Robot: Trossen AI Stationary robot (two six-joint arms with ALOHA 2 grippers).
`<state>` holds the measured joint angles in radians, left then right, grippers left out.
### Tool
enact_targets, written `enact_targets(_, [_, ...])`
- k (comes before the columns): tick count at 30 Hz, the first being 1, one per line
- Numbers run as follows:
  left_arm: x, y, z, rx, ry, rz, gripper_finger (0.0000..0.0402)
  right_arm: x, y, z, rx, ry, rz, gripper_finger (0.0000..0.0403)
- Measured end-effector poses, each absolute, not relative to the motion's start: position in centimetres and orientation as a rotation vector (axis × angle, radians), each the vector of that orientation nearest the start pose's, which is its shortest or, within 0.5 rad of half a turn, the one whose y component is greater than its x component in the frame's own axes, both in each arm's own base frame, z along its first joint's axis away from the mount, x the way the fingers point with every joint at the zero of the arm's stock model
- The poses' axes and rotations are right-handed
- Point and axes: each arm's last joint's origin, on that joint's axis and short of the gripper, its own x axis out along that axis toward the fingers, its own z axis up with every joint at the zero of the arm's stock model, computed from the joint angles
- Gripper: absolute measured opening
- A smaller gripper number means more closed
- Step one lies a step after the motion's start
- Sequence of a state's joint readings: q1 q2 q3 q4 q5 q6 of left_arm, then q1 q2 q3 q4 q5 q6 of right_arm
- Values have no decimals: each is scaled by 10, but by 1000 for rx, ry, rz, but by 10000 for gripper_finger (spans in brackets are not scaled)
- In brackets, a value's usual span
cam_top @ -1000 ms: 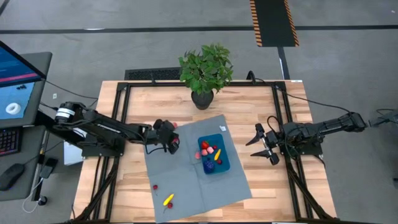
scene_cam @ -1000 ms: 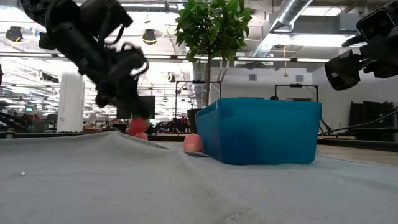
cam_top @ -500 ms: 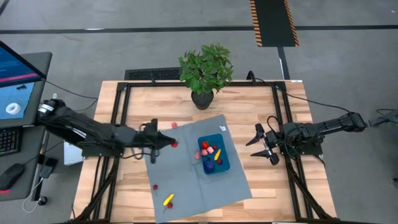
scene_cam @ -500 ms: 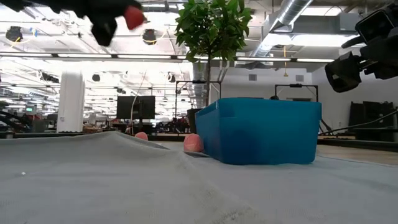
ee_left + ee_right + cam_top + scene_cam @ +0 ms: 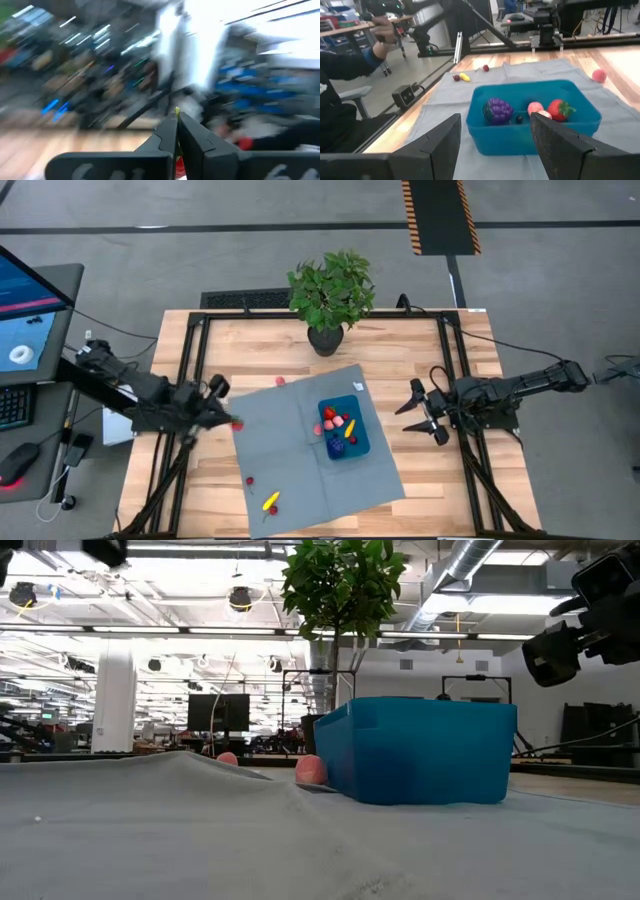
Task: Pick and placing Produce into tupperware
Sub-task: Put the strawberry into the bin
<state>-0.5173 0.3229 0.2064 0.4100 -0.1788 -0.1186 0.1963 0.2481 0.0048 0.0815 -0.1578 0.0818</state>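
Left gripper (image 5: 222, 417) clamps a small red produce piece (image 5: 236, 424), well short of the tupperware (image 5: 345, 430). Right gripper (image 5: 428, 412) spread wide, empty. Piece looks light, rigid, slippery; take it across its middle.

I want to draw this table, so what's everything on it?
box: one, blue, on the mat
grapes: one bunch, purple, in the box
strawberry: one, red, in the box
yellow toy: one, yellow, near the mat's corner
mat: one, grey-blue, on the table
plant: one, green, table's far edge
table: one, wooden
person's hand: one, beyond the table
left gripper: jaws shut on a red toy, mat's left edge
right gripper: jaws open, right of the box
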Motion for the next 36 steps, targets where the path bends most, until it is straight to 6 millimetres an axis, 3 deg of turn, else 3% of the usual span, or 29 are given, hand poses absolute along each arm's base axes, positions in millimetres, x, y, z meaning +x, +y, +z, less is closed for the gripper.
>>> enact_targets(4, [86, -51, 248, -146, -383, -604, 0, 109, 26, 155, 78, 146, 348, 260])
enact_targets(9, [79, -53, 242, -147, -336, -808, 0, 109, 26, 155, 70, 147, 348, 260])
enact_targets(15, [78, -55, 236, -39, -318, -860, 0, 109, 26, 155, 71, 148, 347, 260])
enact_targets(20, [85, -49, 233, -51, -277, -593, 0, 109, 26, 154, 68, 152, 347, 260])
enact_targets(27, [93, -33, 222, -140, -148, -5, 0, 109, 26, 154, 66, 152, 347, 260])
enact_targets(36, [89, -20, 226, -244, -196, 454, 0, 109, 26, 154, 49, 148, 348, 260])
